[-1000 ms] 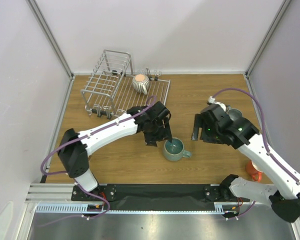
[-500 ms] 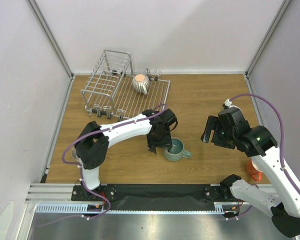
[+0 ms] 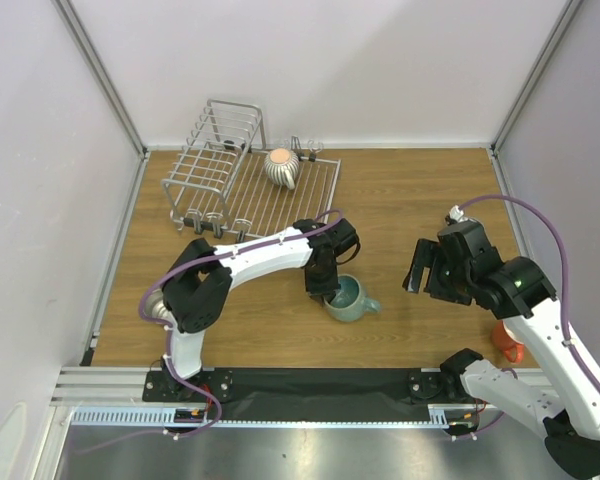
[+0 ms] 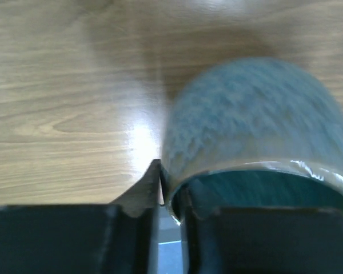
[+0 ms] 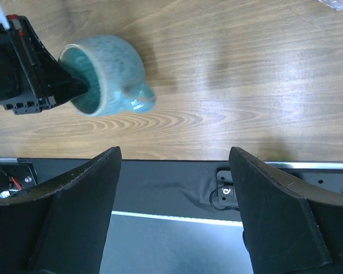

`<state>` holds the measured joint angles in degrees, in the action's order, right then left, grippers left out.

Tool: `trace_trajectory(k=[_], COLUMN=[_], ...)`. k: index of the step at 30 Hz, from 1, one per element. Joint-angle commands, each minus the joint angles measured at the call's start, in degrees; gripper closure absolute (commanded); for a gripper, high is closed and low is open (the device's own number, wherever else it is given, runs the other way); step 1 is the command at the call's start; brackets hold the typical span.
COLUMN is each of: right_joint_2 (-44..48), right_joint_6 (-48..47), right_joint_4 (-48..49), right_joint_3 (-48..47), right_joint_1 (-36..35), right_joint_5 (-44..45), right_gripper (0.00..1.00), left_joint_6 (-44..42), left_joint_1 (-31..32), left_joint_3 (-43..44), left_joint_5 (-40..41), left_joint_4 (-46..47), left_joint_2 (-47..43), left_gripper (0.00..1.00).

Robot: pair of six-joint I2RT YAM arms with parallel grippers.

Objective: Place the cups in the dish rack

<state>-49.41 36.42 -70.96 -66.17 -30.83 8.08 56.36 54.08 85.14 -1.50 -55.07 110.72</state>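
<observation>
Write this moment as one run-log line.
left pincer: shut on teal mug rim | right pincer: open, empty | dish rack: holds ribbed cup

Your two arms, the left arm [image 3: 250,258] and the right arm [image 3: 545,320], wear white link shells with black joints and wrists. A purple cable [image 3: 510,197] runs along each. Your right fingers [image 5: 74,211] are black, matte wedges.

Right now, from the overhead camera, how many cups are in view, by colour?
Teal mug: 1
Ribbed grey-white cup: 1
Orange-red cup: 1, partly behind the right arm
Total: 3 that I can make out
</observation>
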Motion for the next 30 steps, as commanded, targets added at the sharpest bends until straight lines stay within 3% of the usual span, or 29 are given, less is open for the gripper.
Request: trace_trajectory(k=[1, 2, 11, 23, 30], right_joint_2=[0.6, 0.6, -1.1, -4.3, -4.3], right_joint_6=[-0.2, -0.3, -1.8, 6.0, 16.6], right_joint_4=[0.4, 0.4, 2.0, 10.0, 21.5], right_joint_3=[0.4, 0.5, -0.5, -8.2, -8.3], right_joint_1=[0.2, 0.2, 0.2, 5.9, 8.0], right_joint_5=[-1.8, -2.3, -7.5, -34.2, -47.7], right_gripper=[0.18, 0.18, 0.18, 0.17, 0.16], left_joint_6=[-1.6, -1.7, -7.5, -16.6, -18.5], left_joint_1=[-0.2, -0.5, -1.1, -1.2, -3.0], left_joint_3=[1.3, 1.2, -0.2, -5.2, -9.5], left_joint_5=[-1.1, -1.3, -6.1, -7.2, -5.8], left_joint_4=[2.2, 2.5, 9.6, 29.6, 39.3], left_joint_2=[0.2, 0.0, -6.7, -24.2, -33.3], left_gripper=[0.9, 1.0, 1.0, 1.0, 1.0])
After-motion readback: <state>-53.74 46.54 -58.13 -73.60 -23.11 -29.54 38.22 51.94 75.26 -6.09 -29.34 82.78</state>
